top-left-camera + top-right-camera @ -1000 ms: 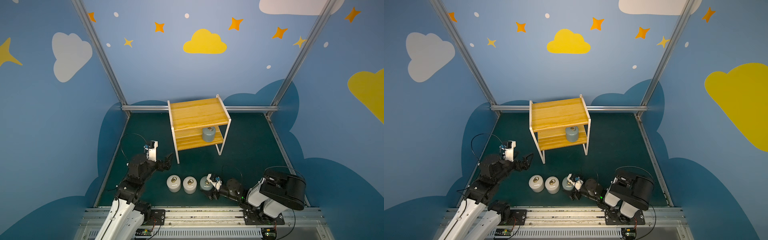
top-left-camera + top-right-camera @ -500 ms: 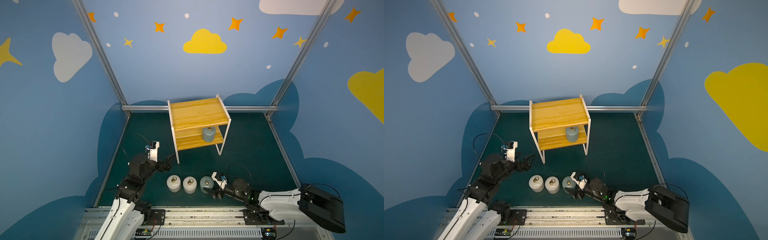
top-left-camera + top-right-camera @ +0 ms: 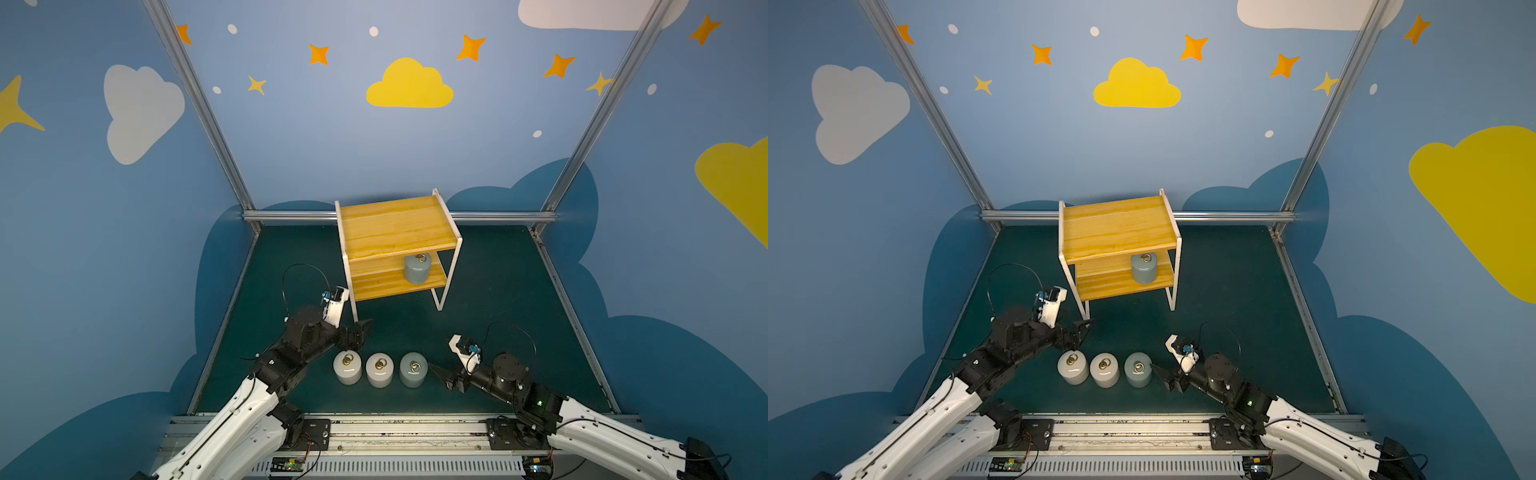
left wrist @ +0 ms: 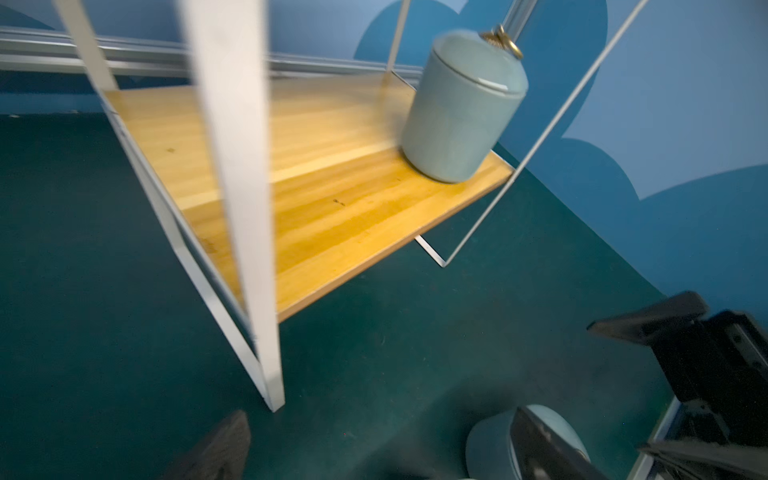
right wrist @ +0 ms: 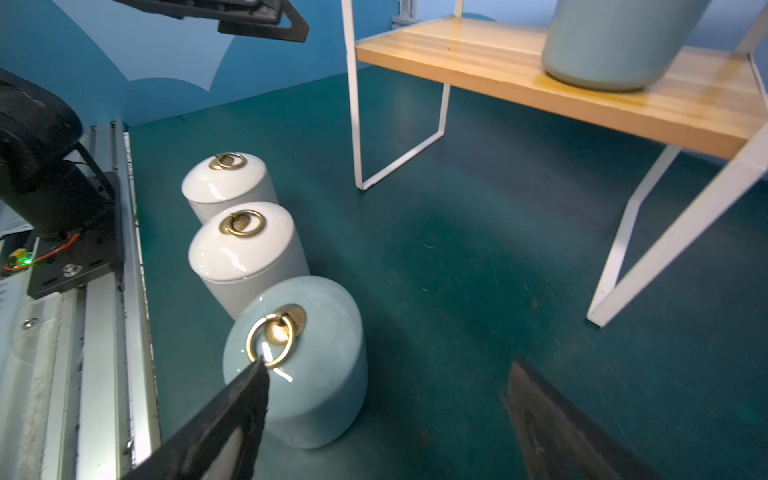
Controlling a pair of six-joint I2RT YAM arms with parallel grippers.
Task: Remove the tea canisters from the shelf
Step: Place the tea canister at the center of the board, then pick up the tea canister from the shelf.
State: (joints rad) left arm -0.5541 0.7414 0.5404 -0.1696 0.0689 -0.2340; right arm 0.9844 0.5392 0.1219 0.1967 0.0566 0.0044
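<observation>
Both empty with jaws apart, the right gripper (image 3: 440,376) sits beside the near row of three removed canisters (image 3: 379,370), while the left gripper (image 3: 362,332) faces the shelf (image 3: 395,228), on whose lower board one grey-blue canister (image 3: 417,269) waits to the right.

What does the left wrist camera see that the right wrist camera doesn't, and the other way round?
Only the left wrist view shows the lid and brass ring of the grey-blue canister on the shelf. Only the right wrist view shows the nearer white canister and the farther white canister, standing on the floor. Both views show the grey-blue canister's body sitting on the shelf's lower board, and the green floor below.
</observation>
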